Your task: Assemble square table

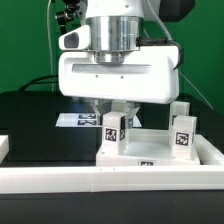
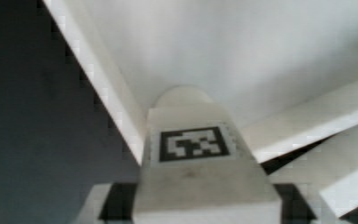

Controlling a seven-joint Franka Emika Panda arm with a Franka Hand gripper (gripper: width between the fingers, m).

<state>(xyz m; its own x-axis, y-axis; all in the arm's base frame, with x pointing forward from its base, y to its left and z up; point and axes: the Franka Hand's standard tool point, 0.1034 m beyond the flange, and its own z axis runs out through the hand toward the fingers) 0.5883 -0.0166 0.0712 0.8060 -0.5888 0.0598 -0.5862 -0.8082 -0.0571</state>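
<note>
On square top — four legs upright | pincer grips one

The robot's glossy white plastic gripper housing is a wide, rounded-cornered block with a dark seam running across its upper front. Above the fingers, a ribbed silver metal cylinder meets a white collar, with black fittings clustered beside it and a white knuckle-shaped side piece on the exterior view's left. Below the housing, pale grey fingers descend; the wrist view shows their grey fingertip blocks, blurred.
</note>
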